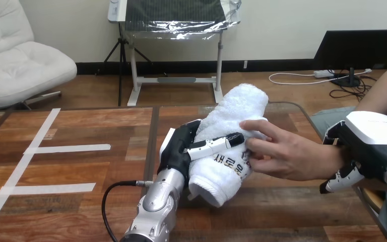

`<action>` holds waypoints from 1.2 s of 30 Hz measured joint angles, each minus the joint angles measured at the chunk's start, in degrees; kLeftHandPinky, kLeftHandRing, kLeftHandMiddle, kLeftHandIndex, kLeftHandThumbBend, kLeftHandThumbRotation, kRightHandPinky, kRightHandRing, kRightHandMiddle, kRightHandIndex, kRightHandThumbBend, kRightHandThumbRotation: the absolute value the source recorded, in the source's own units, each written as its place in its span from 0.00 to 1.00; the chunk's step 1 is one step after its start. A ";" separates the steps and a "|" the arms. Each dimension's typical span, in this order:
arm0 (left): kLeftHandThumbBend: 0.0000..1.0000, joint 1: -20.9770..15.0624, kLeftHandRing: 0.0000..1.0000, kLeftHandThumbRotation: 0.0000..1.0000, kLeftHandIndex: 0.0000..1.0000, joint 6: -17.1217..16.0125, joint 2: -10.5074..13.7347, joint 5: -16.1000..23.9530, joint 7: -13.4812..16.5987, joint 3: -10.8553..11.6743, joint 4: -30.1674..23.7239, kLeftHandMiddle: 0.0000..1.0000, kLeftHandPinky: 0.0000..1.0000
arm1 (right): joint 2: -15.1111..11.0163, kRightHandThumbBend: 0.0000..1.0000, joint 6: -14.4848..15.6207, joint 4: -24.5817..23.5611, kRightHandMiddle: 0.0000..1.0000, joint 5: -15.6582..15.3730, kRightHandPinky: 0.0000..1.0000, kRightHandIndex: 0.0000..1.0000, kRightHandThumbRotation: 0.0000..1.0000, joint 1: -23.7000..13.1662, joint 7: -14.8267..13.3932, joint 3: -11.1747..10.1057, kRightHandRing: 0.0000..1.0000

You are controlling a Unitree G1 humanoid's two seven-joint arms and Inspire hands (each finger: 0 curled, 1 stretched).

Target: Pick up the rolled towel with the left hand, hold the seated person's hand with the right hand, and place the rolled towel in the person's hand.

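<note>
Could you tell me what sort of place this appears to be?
Probably a robot test bench: a wooden table marked with white tape strips, the left hand gripping a rolled towel against the person's hand.

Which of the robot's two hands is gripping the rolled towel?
The left hand, its fingers curled across the rolled towel. The right hand instead is open beside the person's wrist.

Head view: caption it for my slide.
Left hand holds the rolled towel against the person's hand; right hand is open beside the wrist.
</note>
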 measured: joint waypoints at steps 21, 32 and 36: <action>0.88 -0.01 0.92 0.50 0.96 0.00 0.03 -1.16 -10.09 -0.02 0.00 0.93 0.88 | -0.04 0.85 1.27 0.00 0.77 -1.32 0.62 0.75 0.00 0.87 0.18 0.00 0.72; 0.99 -0.05 0.99 0.66 1.00 -0.15 0.05 1.22 -15.17 -1.00 -0.01 1.00 0.99 | -0.18 0.89 1.99 0.00 0.89 -2.99 0.79 0.83 0.00 0.87 0.42 0.00 0.89; 1.00 -0.06 1.00 0.70 1.00 -0.46 0.06 2.66 -15.82 -1.87 -0.01 1.00 1.00 | -0.18 0.89 2.29 -0.01 0.92 -3.44 0.83 0.85 0.00 0.87 0.54 0.00 0.92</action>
